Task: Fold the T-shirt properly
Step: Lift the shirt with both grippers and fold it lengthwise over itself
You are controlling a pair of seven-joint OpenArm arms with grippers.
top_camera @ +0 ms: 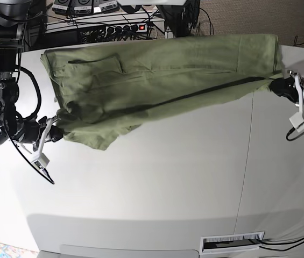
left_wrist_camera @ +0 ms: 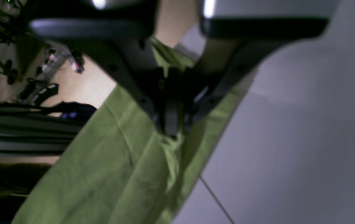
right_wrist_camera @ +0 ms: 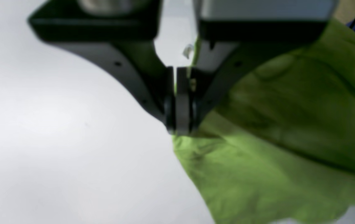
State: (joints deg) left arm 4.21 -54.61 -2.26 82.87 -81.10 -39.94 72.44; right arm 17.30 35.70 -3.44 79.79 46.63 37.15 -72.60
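Note:
The green T-shirt [top_camera: 157, 70] lies spread wide across the far half of the white table [top_camera: 157, 177], with a fold line running along it. My left gripper [top_camera: 274, 86] is shut on the shirt's right edge; in the left wrist view the fingers [left_wrist_camera: 171, 124] pinch bunched green cloth [left_wrist_camera: 109, 161]. My right gripper [top_camera: 58, 131] is shut on the shirt's left lower corner; in the right wrist view its closed tips [right_wrist_camera: 179, 124] hold the cloth's edge [right_wrist_camera: 258, 155]. A small pale label [right_wrist_camera: 188, 50] shows behind the fingers.
Power strips, cables and equipment [top_camera: 114, 21] sit behind the table's far edge. A table seam [top_camera: 247, 161] runs front to back on the right. A vent slot [top_camera: 232, 242] sits at the front edge. Both arms' cables hang beside the grippers.

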